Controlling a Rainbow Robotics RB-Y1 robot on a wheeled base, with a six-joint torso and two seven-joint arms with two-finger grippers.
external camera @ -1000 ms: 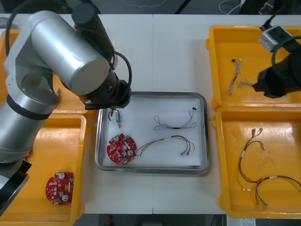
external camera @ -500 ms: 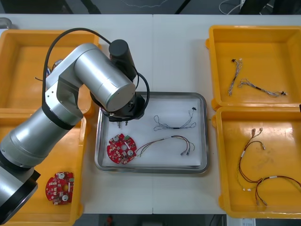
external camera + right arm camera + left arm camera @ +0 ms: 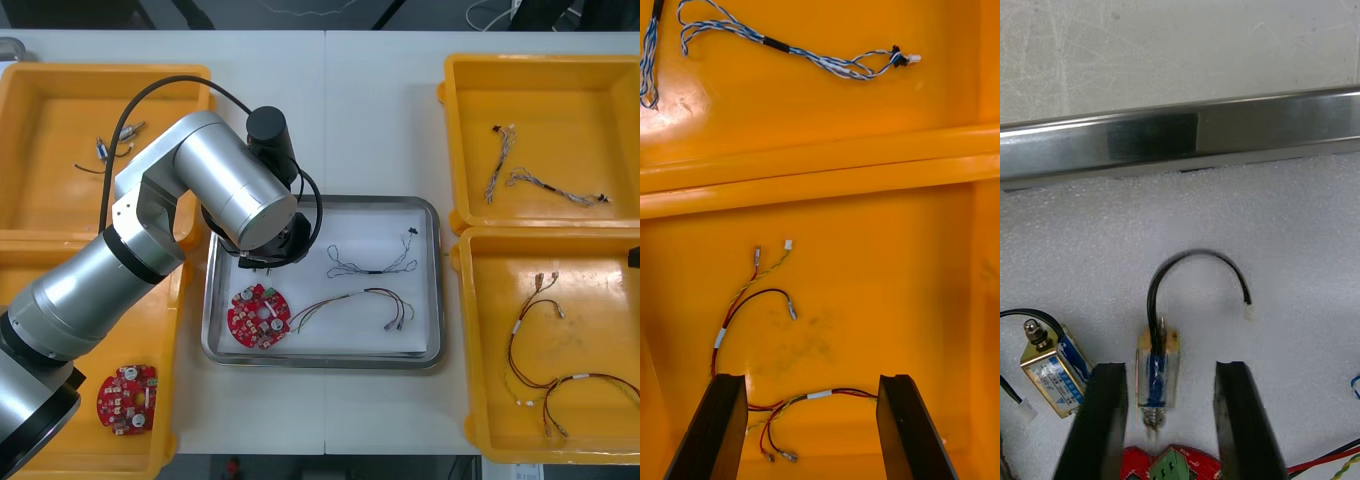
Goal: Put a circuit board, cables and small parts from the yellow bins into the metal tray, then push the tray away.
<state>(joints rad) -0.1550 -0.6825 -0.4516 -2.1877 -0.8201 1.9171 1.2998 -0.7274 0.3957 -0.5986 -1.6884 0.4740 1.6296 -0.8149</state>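
Fingers (image 3: 1105,420) of the left gripper (image 3: 1169,367) stand apart around a small metal part (image 3: 1157,375), a gap on either side, nothing gripped. A second small part (image 3: 1052,371) lies just outside one finger. The circuit board (image 3: 1169,461), cut off by the frame, sits beside them on the white floor of the metal tray (image 3: 1180,139). From above, the arm (image 3: 215,185) covers both parts. The right gripper (image 3: 812,379), wide open, hovers over a red and yellow cable (image 3: 752,300) in its yellow bin (image 3: 902,262).

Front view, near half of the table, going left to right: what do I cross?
Left near yellow bin holding a spare circuit board → metal tray, with the tray circuit board, then a red and yellow cable → right near yellow bin holding more red and yellow cables.
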